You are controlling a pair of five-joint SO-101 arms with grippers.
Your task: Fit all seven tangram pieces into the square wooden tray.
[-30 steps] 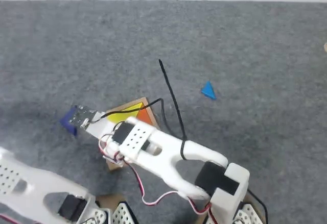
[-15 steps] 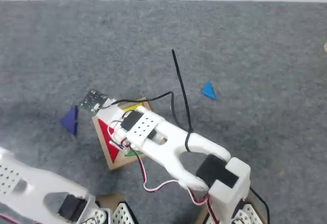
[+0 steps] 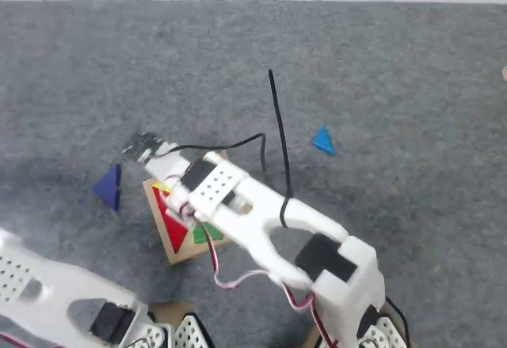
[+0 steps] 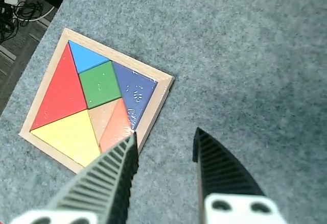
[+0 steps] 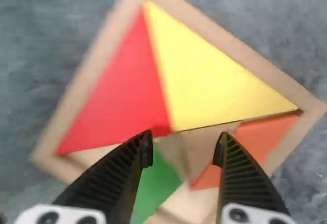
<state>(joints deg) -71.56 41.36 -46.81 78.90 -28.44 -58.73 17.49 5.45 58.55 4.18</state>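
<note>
The square wooden tray [image 3: 178,253] lies on the grey felt-covered worktop [image 3: 396,63], partly beneath the right arm [image 3: 238,209], which reaches across it in the high view. The right tool [image 5: 184,142] hangs over the middle of the tray, released, its fingers apart with nothing between them. Below it the tray holds a large red triangle [image 5: 122,96] and a large yellow triangle [image 5: 209,81] set edge to edge, an orange piece [image 5: 260,132] and a green piece [image 5: 158,178], with bare wood showing between the last two. On the worktop a dark blue triangle [image 3: 109,185] lies near the tray's outer edge, apart from it. A small light blue triangle [image 3: 322,140] lies well apart on the other side of the arm. The left arm [image 3: 47,300] stands at the near edge of the worktop. The left tool [image 4: 166,137] is likewise released and empty, over bare worktop just beside a corner of a tray. In that wrist view the tray appears fully tiled in red, yellow, green, orange, tan, light blue and dark blue. This does not agree with the other two views.
</note>
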